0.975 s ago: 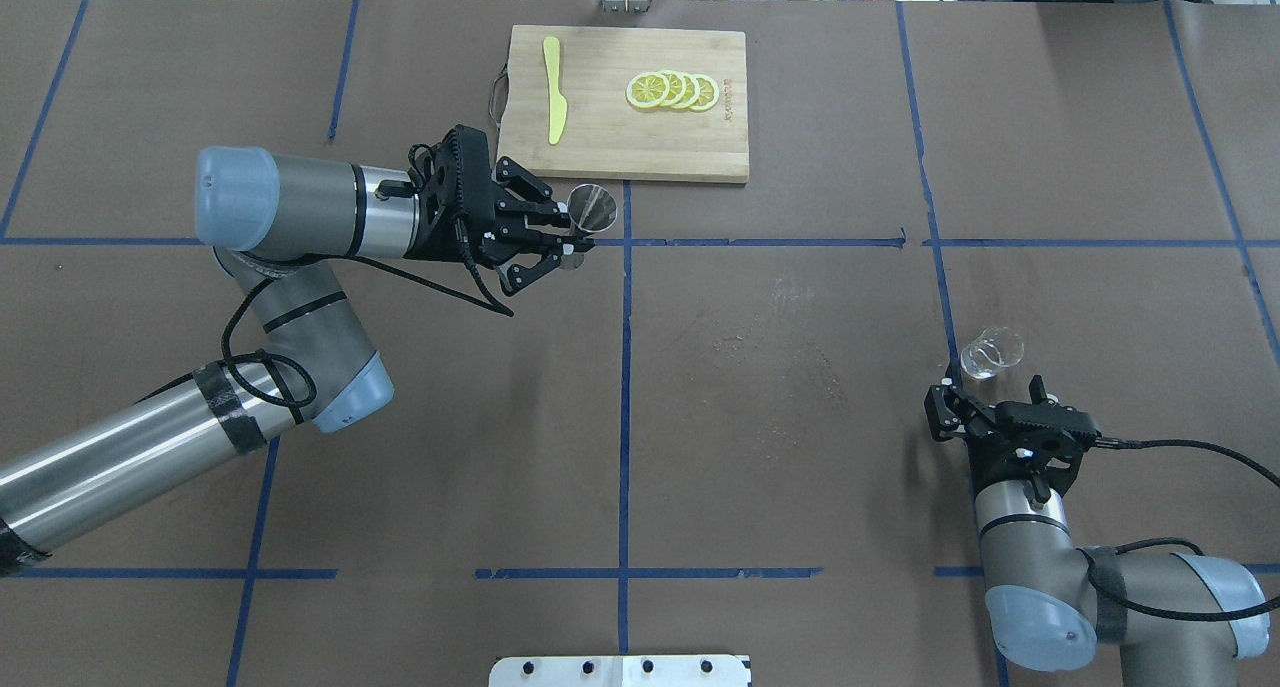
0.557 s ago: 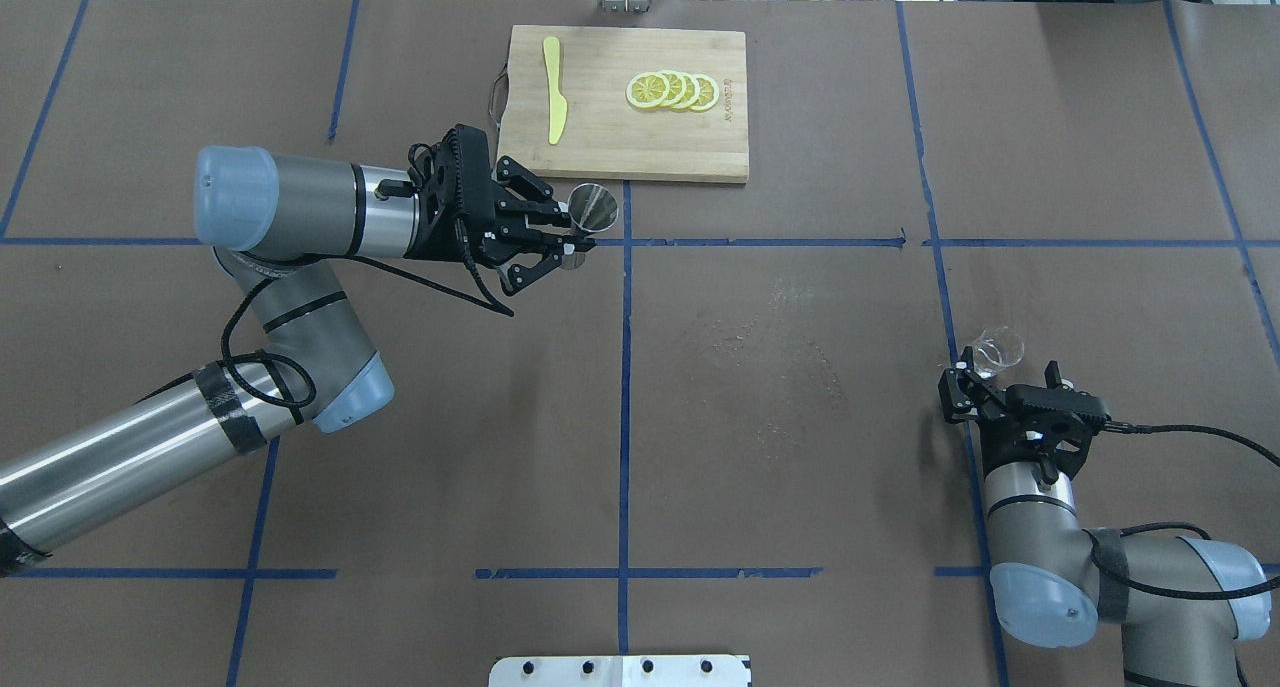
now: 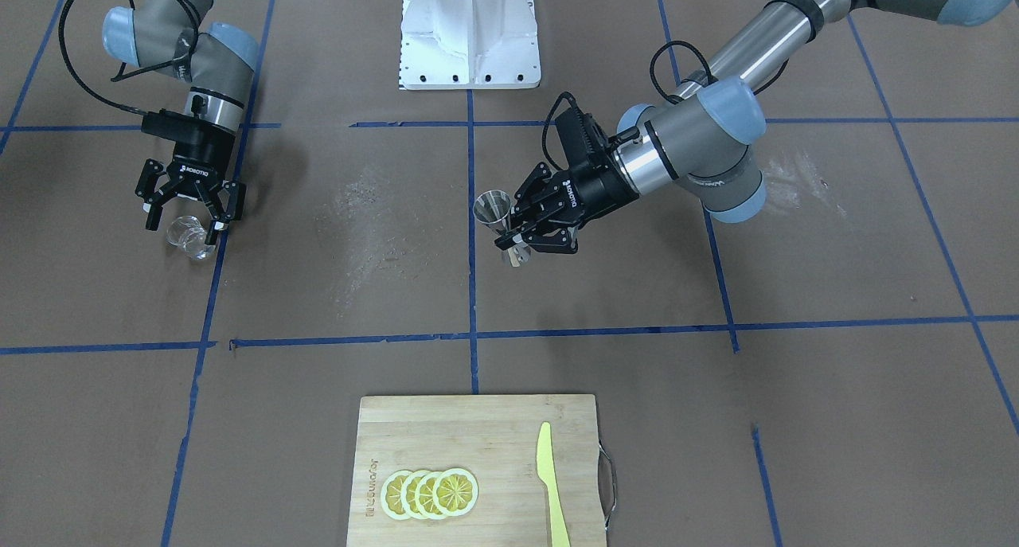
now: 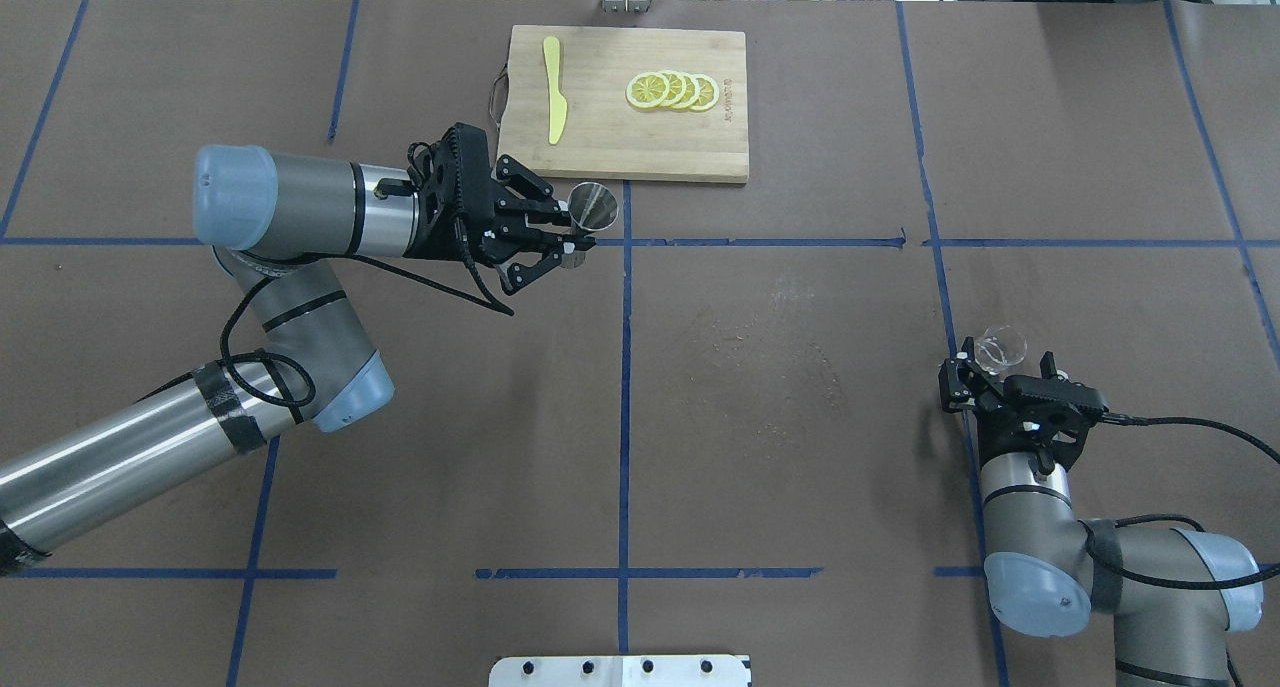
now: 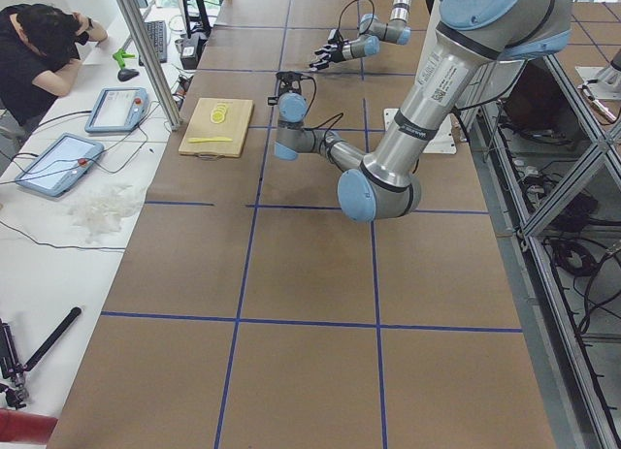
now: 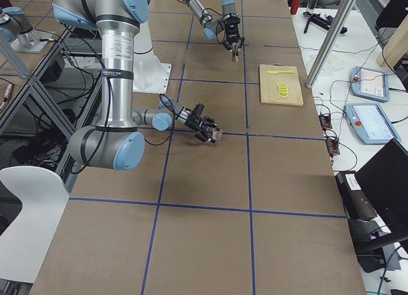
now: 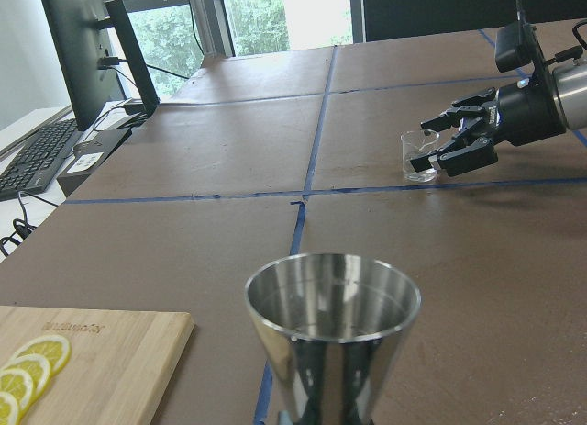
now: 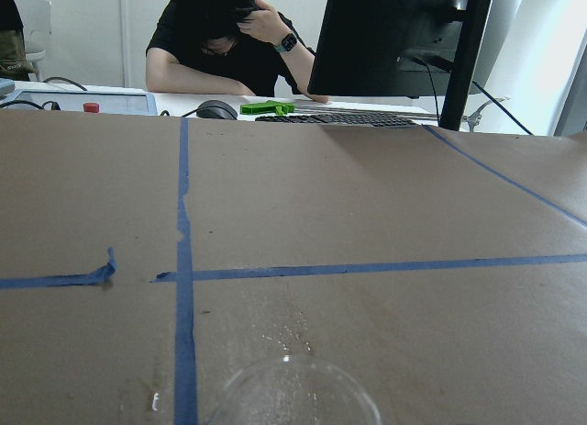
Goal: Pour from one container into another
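Observation:
A steel jigger [image 4: 592,207] is held upright above the table near the middle blue line, my left gripper [image 4: 562,239] shut on its narrow waist. In the left wrist view the jigger's open cup [image 7: 332,306] fills the foreground. A clear glass cup [image 4: 1001,347] stands on the table at the right. My right gripper [image 4: 1003,369] is open, level with the table, its fingers on either side of the glass without closing on it. The front-facing view shows the glass [image 3: 191,238] just ahead of the right gripper [image 3: 183,224]. Only the glass rim [image 8: 292,393] shows in the right wrist view.
A wooden cutting board [image 4: 640,147] lies at the far middle of the table, with lemon slices [image 4: 672,90] and a yellow knife [image 4: 553,87] on it. A white base plate [image 3: 468,29] sits at the robot's side. A person [image 5: 34,51] sits at the desk beyond the table.
My right gripper has moved forward to the glass, and its open fingers now flank it. The left arm and jigger have stayed put.

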Controlling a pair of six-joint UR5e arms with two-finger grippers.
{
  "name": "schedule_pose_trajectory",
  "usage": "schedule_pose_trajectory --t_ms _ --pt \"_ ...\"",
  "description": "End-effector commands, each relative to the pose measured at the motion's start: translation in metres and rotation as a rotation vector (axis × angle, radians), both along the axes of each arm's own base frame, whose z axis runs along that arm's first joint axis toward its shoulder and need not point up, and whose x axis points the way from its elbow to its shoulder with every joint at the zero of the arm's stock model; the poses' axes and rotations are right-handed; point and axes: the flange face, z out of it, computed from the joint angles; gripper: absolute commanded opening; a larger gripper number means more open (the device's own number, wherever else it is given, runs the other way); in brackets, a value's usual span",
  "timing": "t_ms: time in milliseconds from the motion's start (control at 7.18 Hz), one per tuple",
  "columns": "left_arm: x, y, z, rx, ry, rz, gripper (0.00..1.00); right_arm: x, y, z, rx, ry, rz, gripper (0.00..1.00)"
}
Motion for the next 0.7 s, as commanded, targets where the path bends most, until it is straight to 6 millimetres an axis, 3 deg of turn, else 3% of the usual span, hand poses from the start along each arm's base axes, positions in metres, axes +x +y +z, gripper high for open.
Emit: schedule_pose_trajectory --t_ms 0,557 --pt "-0.0002 0.0 0.0007 -0.001 -0.001 0.0 0.0 -0.0022 0.0 -0.0004 0.0 0.001 -0.002 0.91" --pt "-0.001 0.0008 0.0046 -0.001 -0.002 0.001 0.0 -0.003 0.0006 0.0027 -0.001 0.02 -0.011 0.84"
